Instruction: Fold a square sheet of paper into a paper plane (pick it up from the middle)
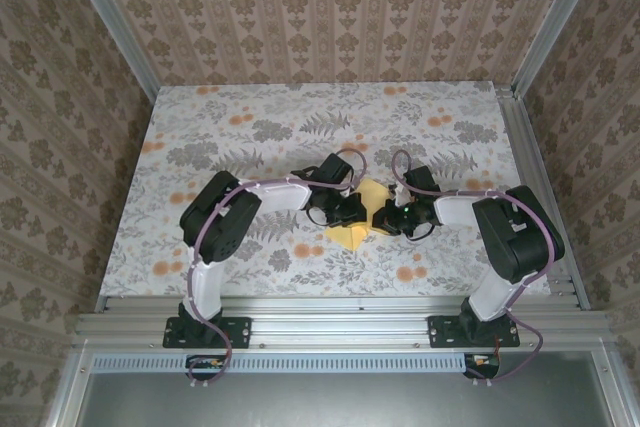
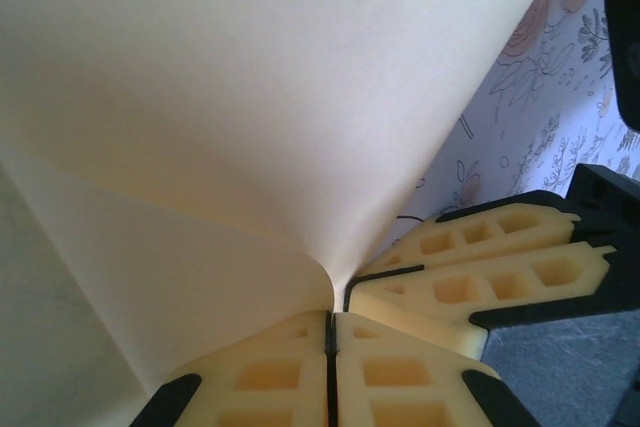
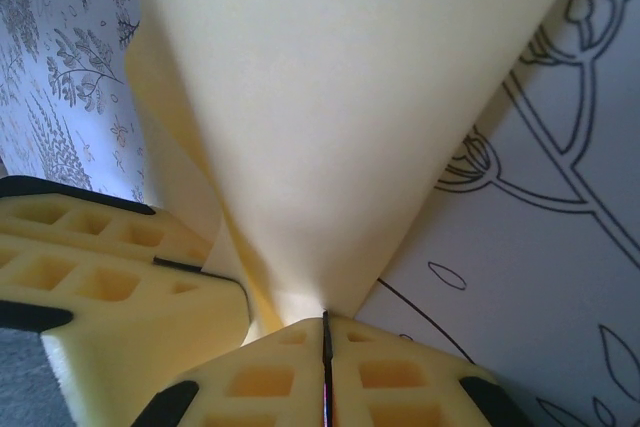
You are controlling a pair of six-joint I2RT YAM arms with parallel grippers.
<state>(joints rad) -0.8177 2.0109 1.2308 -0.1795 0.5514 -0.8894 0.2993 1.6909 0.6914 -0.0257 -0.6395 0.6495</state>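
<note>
While pinched mid-sheet, paper [image 1: 349,235], long axis seemingly near-left to far-right

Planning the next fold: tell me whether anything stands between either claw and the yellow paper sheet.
Nothing visible does. The left claw and the right claw are each shut directly on the sheet, pinching it close beside each other, with the paper fanning out from between their closed fingers.

Pale-yellow paper [image 1: 348,236], orange-flowered grey cloth [image 1: 250,127]

A grey-and-orange flower-printed cloth [image 1: 250,117] lies flat between damask-patterned walls [image 1: 330,7], with an aluminium rail [image 1: 340,325] along its near edge.
</note>
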